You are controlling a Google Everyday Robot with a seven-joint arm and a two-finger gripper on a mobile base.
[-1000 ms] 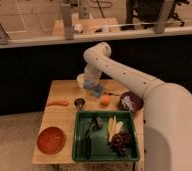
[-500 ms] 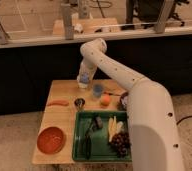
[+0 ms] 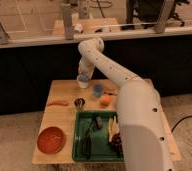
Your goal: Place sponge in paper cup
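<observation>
A white robot arm was seen reaching from the lower right across a wooden surface (image 3: 64, 117) toward its far edge. The pincer (image 3: 83, 76) was positioned at the far side of the surface, directly above and against the paper cup (image 3: 82, 82), which appeared white and upright beneath it. Whether the pincer was apart or together could not be told, and whether it truly gripped the cup could not be told either. The sponge (image 3: 97, 90), a pale blue block, was seen resting on the surface just beside the cup, to its right and slightly nearer the camera. An orange fruit (image 3: 105, 100) lay just beyond the sponge on the nearer side. A small dark metal cup (image 3: 79, 103) stood near the middle of the surface, and an orange elongated item (image 3: 58, 103) lay to its left. A red bowl (image 3: 51, 139) sat at the near left corner, beside a green tray (image 3: 79, 135) holding mixed items. No readable writing or labels were discerned.
</observation>
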